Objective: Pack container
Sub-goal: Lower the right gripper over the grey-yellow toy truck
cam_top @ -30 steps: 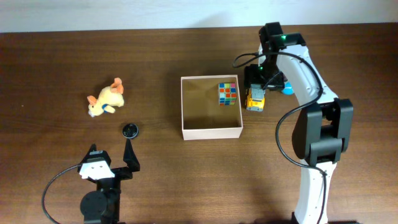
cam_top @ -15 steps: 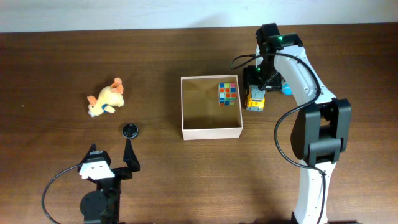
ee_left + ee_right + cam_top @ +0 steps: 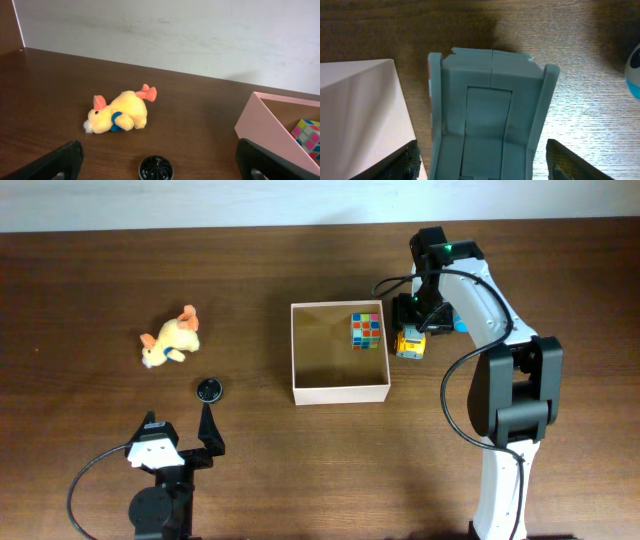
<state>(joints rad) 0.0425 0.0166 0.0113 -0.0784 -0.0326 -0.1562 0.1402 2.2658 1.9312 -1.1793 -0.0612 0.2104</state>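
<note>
Table point(image 3: 100, 270): dark brown wood, with a pale wall along the far edge.
Container point(image 3: 340, 393): at the middle of the table; square and shallow, pale pink outside, tan-brown inside, open on top, floor mostly bare.
Right gripper point(image 3: 413, 325): low over the yellow toy truck point(image 3: 410, 345), spread to both sides of it, not yet closed, holding nothing.
Left gripper point(image 3: 180, 425): at the near edge, spread wide, empty.
Plush animal point(image 3: 171, 339): yellow with orange tips, lying well left of the container.
Puzzle cube point(image 3: 367, 332): already inside, in the far right corner.
Yellow toy truck: outside, just beside the right wall.
Blue-and-white piece point(image 3: 460, 324): right of the truck, kind unclear.
Black disc point(image 3: 209, 389): near the plush animal.
Progress: early, by judgement; one thing packed, probably four more left outside.
</note>
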